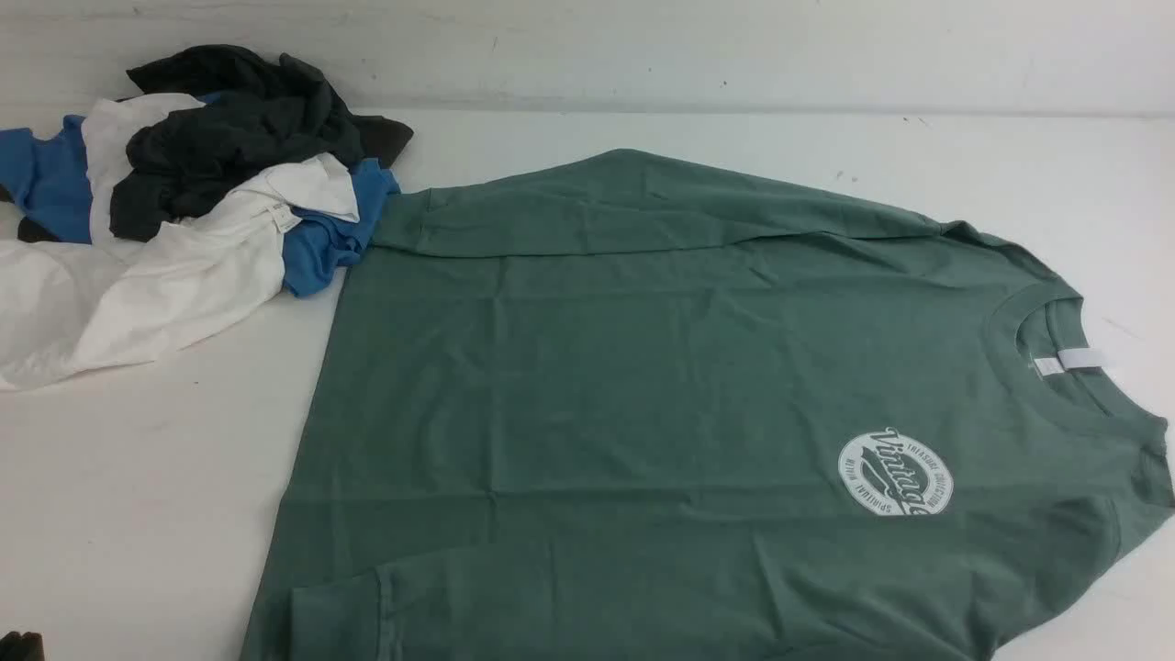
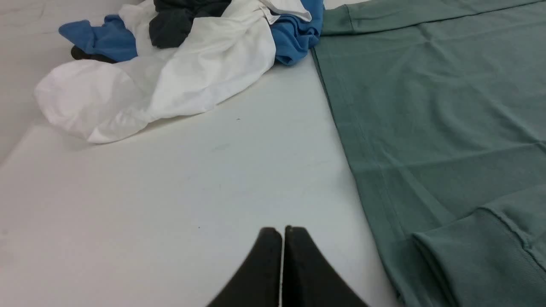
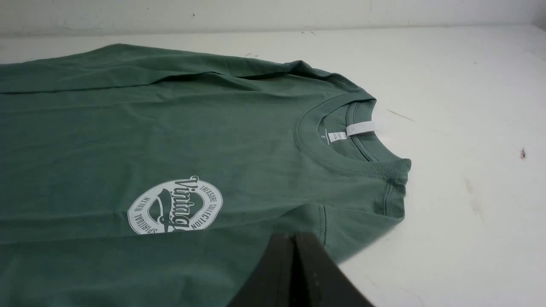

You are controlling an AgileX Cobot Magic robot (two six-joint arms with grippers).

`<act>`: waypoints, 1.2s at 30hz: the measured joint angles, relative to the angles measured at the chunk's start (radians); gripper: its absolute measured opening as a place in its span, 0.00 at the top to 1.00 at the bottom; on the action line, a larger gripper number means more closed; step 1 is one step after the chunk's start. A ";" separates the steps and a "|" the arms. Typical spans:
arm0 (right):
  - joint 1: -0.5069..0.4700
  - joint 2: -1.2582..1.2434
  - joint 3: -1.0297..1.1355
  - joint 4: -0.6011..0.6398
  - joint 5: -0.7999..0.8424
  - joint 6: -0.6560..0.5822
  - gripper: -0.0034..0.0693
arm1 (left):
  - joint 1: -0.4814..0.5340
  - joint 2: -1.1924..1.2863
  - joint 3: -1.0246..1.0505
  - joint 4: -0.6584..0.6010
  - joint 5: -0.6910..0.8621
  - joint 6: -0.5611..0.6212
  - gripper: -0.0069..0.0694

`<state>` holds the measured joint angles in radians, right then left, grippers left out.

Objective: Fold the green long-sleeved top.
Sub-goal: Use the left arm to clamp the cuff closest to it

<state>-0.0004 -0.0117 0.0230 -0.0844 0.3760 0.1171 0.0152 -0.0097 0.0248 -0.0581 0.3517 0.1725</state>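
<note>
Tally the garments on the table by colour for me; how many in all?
Green long-sleeved top: 1
White garment: at least 1
Blue garment: at least 1
Dark grey garment: at least 1
Total: at least 4; the heaped ones may hide more.

My closed right gripper point(image 3: 294, 236) faces the green long-sleeved top point(image 3: 149, 119): logo point(image 3: 175, 206) at ten o'clock, label point(image 3: 360, 128) at one.

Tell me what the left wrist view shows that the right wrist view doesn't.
Left wrist only: the pile of white, blue and dark garments, the hem edge and a sleeve cuff. Right wrist only: collar, white neck label, Vintage logo. Both: the green long-sleeved top spread on the white table.
</note>
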 joint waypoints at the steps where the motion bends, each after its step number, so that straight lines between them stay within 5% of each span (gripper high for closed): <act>1: 0.000 0.000 0.000 0.000 0.000 0.000 0.97 | 0.000 0.000 0.000 0.000 0.000 0.000 0.91; 36: 0.000 0.000 0.000 0.000 0.000 0.000 0.97 | 0.000 0.000 0.002 0.064 -0.041 -0.006 0.91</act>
<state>-0.0004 -0.0117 0.0230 -0.0844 0.3760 0.1171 0.0152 -0.0097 0.0269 0.0061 0.3111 0.1660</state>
